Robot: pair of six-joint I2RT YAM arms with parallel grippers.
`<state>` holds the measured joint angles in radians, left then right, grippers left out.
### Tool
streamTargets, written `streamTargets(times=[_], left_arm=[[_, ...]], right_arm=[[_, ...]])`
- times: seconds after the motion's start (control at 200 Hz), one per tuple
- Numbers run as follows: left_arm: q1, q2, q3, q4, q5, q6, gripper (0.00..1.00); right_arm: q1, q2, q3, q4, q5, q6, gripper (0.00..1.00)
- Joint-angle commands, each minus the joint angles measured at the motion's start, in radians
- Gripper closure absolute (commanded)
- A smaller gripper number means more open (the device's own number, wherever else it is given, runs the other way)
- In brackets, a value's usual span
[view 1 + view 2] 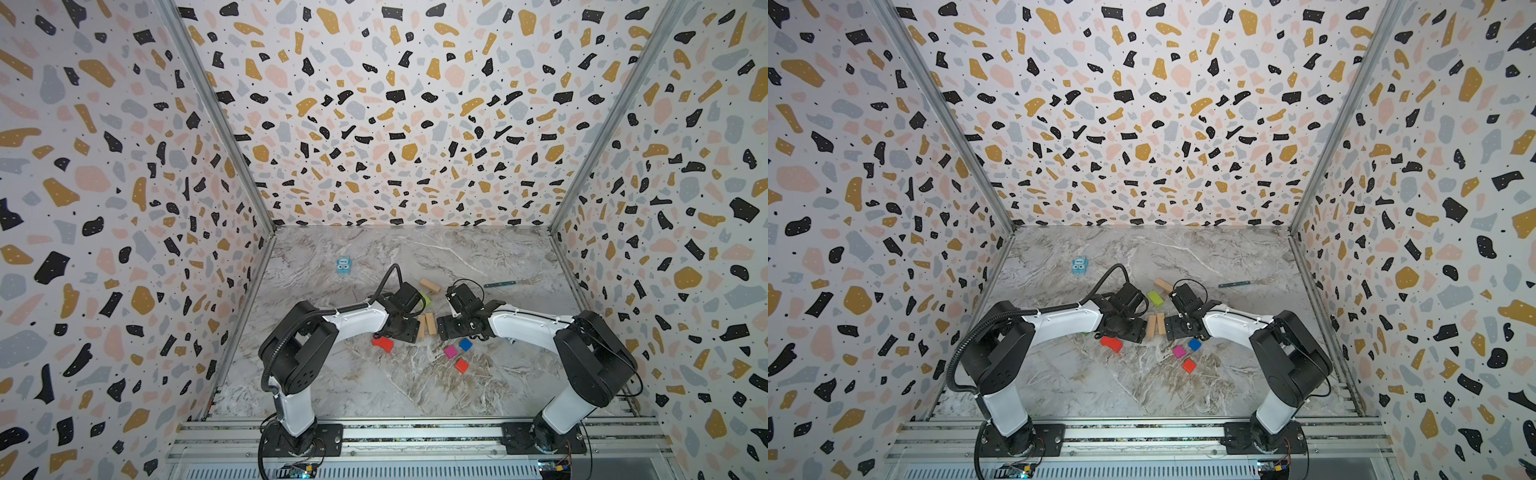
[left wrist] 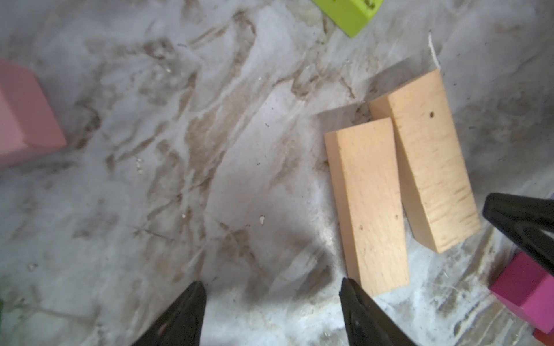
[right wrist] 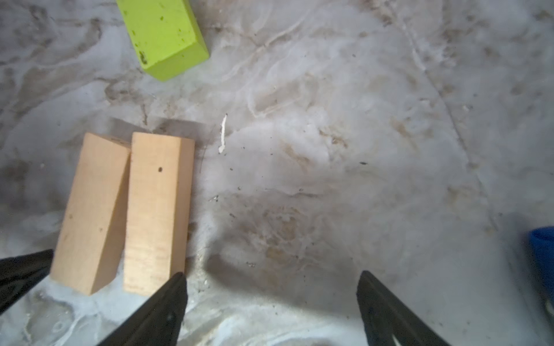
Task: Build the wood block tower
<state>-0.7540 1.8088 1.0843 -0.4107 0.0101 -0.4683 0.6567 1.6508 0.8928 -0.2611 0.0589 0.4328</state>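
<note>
left tool (image 2: 272,287): spread open, nothing between the fingers. one fingertip (image 2: 349,287) sits right at the near end of a tan block (image 2: 371,203).

right tool (image 3: 271,275): also open, gripping nothing. one fingertip (image 3: 178,278) is at the end of the second tan block (image 3: 157,209).

you have these two tan blocks lying flat on the tabletop (image 1: 374,395), side by side, touching, not quite parallel. in both top views they lie between the two tools.

third tan block (image 1: 1163,284) lies alone farther back. lime-green block (image 1: 1155,298) lies between it and the pair, apart from both.

red block (image 1: 383,344) lies close to your left arm's wrist. pink block (image 2: 24,119) shows blurred at the edge of the left wrist view.

magenta cube (image 1: 450,352), blue cube (image 1: 466,344) and orange-red cube (image 1: 461,365) sit in a loose cluster just in front of the right tool, none touching.

every block you can see rests directly on the tabletop.

pale blue box (image 1: 343,265) stands well back on the left.
</note>
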Motion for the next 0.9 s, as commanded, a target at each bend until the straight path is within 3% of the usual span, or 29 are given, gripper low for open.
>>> streamTargets(times=[0.0,0.896], left_arm=[[-0.011,0.033,-0.002,-0.012,0.039,-0.018,0.27],[-0.019,0.083,0.035,-0.001,0.039,-0.020,0.28]], right_arm=[[0.007,0.010,0.032,-0.018,0.015,0.009,0.10],[0.021,0.030,0.030,-0.013,0.011,0.002,0.10]])
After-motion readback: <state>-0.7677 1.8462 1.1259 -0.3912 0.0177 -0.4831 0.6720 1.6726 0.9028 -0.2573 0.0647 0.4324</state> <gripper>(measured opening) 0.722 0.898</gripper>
